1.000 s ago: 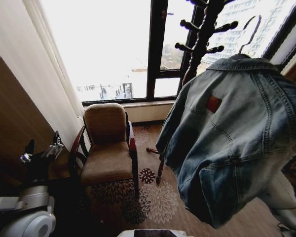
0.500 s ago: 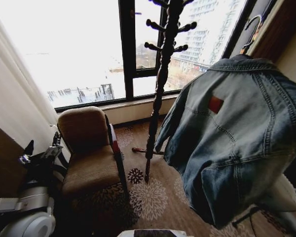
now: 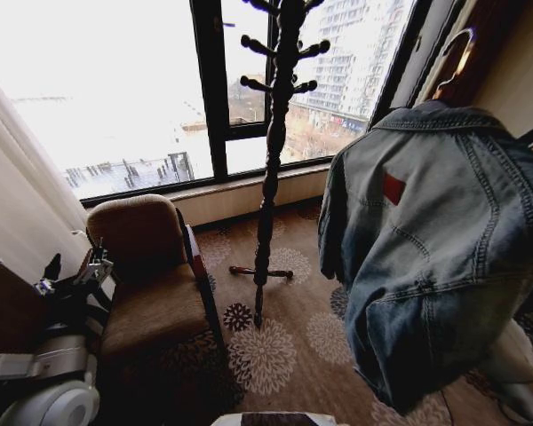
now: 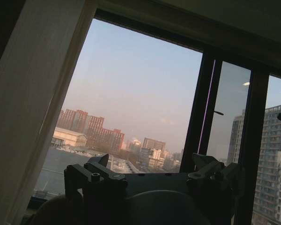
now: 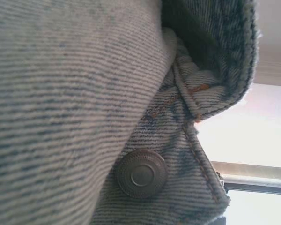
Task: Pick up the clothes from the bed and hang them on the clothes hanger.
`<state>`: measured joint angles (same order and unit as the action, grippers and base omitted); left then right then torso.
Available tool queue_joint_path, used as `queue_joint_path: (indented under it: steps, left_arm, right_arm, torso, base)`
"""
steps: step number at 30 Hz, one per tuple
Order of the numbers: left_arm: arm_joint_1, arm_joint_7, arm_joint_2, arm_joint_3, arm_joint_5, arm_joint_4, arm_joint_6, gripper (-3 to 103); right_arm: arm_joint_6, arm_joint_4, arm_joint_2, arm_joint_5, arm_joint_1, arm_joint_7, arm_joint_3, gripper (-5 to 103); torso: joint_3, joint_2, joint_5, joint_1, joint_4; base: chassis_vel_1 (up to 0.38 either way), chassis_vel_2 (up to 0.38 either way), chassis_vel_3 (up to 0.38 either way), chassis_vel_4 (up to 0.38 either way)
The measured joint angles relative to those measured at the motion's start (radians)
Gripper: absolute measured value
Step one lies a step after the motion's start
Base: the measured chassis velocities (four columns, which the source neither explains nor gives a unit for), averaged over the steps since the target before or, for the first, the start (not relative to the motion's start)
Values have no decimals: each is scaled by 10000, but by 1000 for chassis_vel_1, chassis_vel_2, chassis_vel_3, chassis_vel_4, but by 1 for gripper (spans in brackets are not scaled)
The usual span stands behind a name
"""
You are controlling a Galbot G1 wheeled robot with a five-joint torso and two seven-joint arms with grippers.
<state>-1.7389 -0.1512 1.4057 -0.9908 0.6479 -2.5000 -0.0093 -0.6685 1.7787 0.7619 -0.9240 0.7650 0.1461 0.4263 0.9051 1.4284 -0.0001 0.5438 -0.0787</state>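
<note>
- Basically a window corner of a room: tall dark wooden coat stand stands on patterned carpet just in front of the big window.
- Brown upholstered armchair sits on the robot's left of the stand, near a light curtain; dark wall panel at far left.
- Denim jacket hangs in the air on the robot's right, back side to the camera, red patch visible, hem well off the carpet.
- Thin hanger hook pokes up above the collar; hanger body is hidden inside the jacket.
- Jacket blocks most of the right side, covering the right arm; right gripper is nearly closed, holding the jacket up near the collar.
- Right wrist view is pressed close to denim folds, a seam and one metal button.
- Left gripper is parked low at the left, beside the armchair, holding nothing; fingers probably spread apart, pointing at the window.
- Open carpet lies between coat stand base and jacket; chair and stand are near each other.
- Jacket sits right of the stand, apart from it, collar roughly level with the lower pegs.
</note>
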Motion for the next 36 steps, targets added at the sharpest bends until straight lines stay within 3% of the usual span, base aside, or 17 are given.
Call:
queue_joint_path:
  steps: [7, 36]
  left_arm:
    - [-14, 52, 31, 14, 2, 0, -58, 100]
    - [274, 235, 18, 138, -14, 219, -241, 100]
  right_arm:
    - [41, 3, -35, -15, 142, 89, 142, 16]
    - [161, -376, 219, 331, -376, -912, -192, 16]
  torso:
    - [0, 0, 1, -1, -3]
    - [0, 0, 0, 0, 0]
  base:
    - [0, 0, 0, 0]
    - [0, 0, 0, 0]
